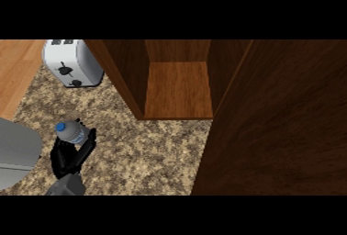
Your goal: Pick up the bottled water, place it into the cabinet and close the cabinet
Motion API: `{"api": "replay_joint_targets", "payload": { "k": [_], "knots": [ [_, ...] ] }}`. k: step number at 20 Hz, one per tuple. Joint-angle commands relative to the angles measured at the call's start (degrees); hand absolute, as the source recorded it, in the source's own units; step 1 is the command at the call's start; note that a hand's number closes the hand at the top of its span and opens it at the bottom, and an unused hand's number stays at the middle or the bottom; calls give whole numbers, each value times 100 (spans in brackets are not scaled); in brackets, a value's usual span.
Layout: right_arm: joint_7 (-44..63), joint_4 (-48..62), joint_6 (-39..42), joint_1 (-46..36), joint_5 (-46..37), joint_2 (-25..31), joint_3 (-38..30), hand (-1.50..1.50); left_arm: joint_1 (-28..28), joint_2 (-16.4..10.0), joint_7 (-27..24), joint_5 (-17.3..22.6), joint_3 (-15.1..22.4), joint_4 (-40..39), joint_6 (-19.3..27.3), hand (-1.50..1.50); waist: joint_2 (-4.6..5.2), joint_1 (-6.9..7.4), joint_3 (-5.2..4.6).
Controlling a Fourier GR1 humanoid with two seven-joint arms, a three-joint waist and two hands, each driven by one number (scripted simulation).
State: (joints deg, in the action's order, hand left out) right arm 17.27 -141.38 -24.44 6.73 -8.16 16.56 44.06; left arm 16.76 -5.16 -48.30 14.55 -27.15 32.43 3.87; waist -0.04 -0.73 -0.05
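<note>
Left robot hand (pixel 66 159) open around the water bottle (pixel 72 133) at the tabletop's (pixel 149 151) near left.
Its fingers are spread open on either side of the bottle; a toaster (pixel 71 62) stands farther back, the open cabinet (pixel 177 92) to the right, its door (pixel 278 128) swung wide.

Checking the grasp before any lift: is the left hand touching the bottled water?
Not touching yet. The head view shows the left hand still open around the bottled water, its fingers not yet closed on the bottle's side.

Kitchen, toaster (pixel 71 62), granite counter (pixel 149 151), wood cabinet (pixel 177 89)
</note>
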Motion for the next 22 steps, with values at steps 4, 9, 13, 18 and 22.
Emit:
{"api": "replay_joint_targets", "payload": {
  "k": [4,9,13,18,22],
  "knots": [
    [386,-968,56,225,-584,329,72,-150,180,-171,85,247,11,-4,-321,150,-17,11,2],
    [245,-325,-119,16,-750,-29,256,-150,88,-1,-194,413,94,-51,-609,150,-8,47,0],
    [-410,-189,33,271,-296,281,73,-150,105,247,-389,-63,656,-281,-1046,150,-10,-21,2],
    [82,-520,-36,102,-274,364,-194,-150,-373,465,-48,-427,1429,400,-1747,150,-38,69,9],
    [103,-595,14,242,-162,478,-190,-150,-897,493,381,-375,1754,1578,-1657,150,-42,110,15]
  ]
}}
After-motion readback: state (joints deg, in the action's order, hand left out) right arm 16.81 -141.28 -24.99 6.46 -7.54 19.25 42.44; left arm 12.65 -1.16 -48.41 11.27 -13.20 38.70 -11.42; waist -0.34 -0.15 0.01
